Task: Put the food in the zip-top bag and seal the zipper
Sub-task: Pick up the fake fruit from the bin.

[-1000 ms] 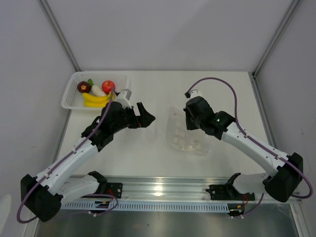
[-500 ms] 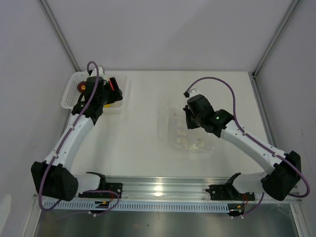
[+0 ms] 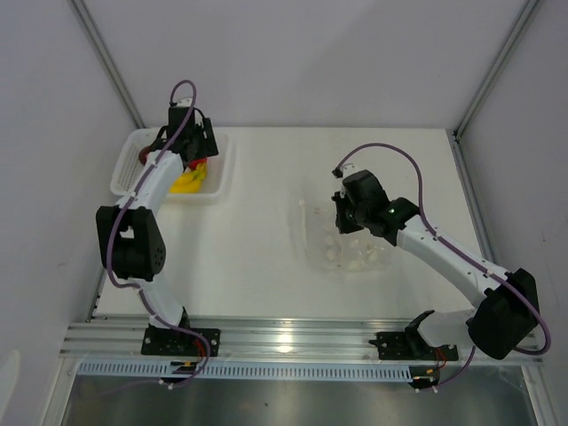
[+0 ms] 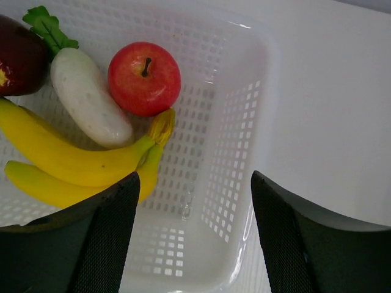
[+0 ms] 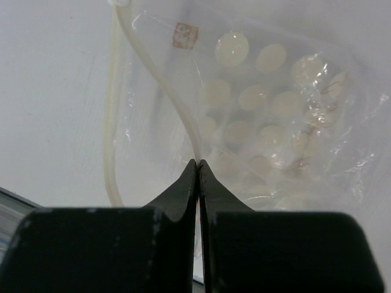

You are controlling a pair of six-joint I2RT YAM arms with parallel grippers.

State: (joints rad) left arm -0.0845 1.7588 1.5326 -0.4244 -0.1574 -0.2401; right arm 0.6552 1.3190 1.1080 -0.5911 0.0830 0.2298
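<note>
White tabletop (image 3: pixel 257 177) | basket (image 4: pixel 244 122) upper left: bananas (image 4: pixel 73 162), apple (image 4: pixel 144 78), radish (image 4: pixel 88 101); dark fruit (image 4: pixel 18 58) cut off | left jaws spread over it | right jaws pinching edge strip (image 5: pixel 183 119) of faint clear bag (image 5: pixel 275 91)

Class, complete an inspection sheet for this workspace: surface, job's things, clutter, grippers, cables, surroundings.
Surface: white table.
Job's things: banana bunch, apple, radish and dark round fruit all lie in the white mesh basket. The zip-top bag is on the table with no food seen inside; its zipper looks parted.
Clutter: nothing seen.
Grippers: left gripper above the basket, jaws open and empty; right gripper, jaws shut on the bag's zipper edge.
Cables: a purple cable loops along each arm.
Surroundings: white walls, metal frame posts, rail at the near edge.
</note>
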